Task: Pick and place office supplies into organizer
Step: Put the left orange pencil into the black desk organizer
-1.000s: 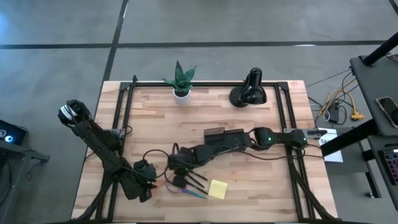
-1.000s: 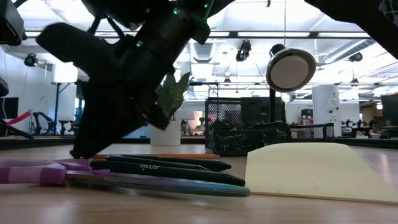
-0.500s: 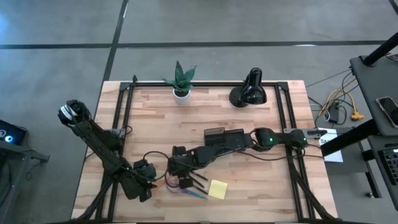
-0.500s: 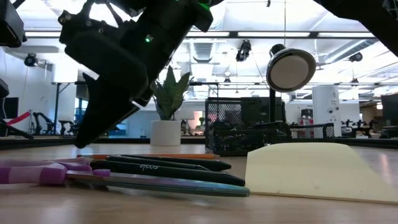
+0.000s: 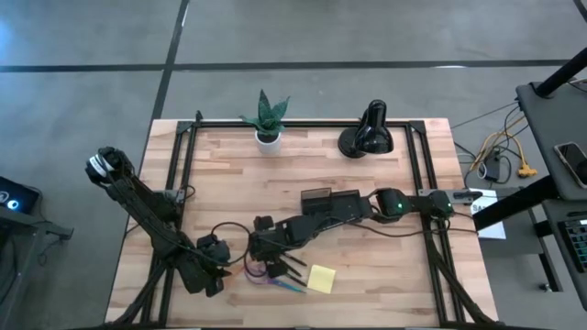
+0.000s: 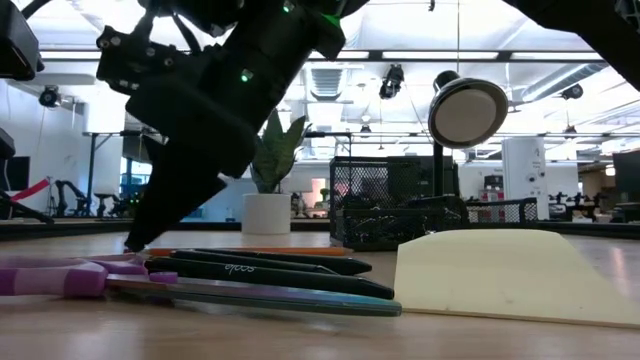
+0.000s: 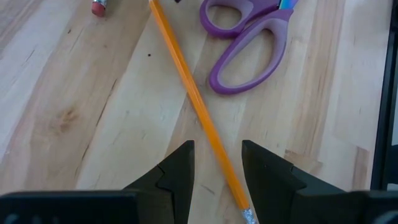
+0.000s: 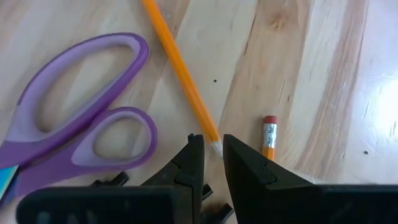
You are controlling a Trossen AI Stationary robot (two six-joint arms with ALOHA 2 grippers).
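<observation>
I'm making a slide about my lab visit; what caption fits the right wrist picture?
Right gripper, fingers nearly closed, poised at an orange pencil's tip, purple scissors alongside.

Purple scissors [image 7: 249, 46] flat beside orange pencil [image 7: 198, 109]; organizer [image 5: 330, 203] mid-table

My right gripper [image 5: 267, 267] sits low among scissors [image 5: 266, 278], pens [image 5: 292, 265] and a pencil [image 8: 181, 79], little room between them. Sticky pad [image 5: 321, 279] blocks just beside. My left gripper [image 5: 223, 267] crowds the other flank. Bare table [image 5: 229, 183] toward the plant [image 5: 267, 117] is passable.
</observation>
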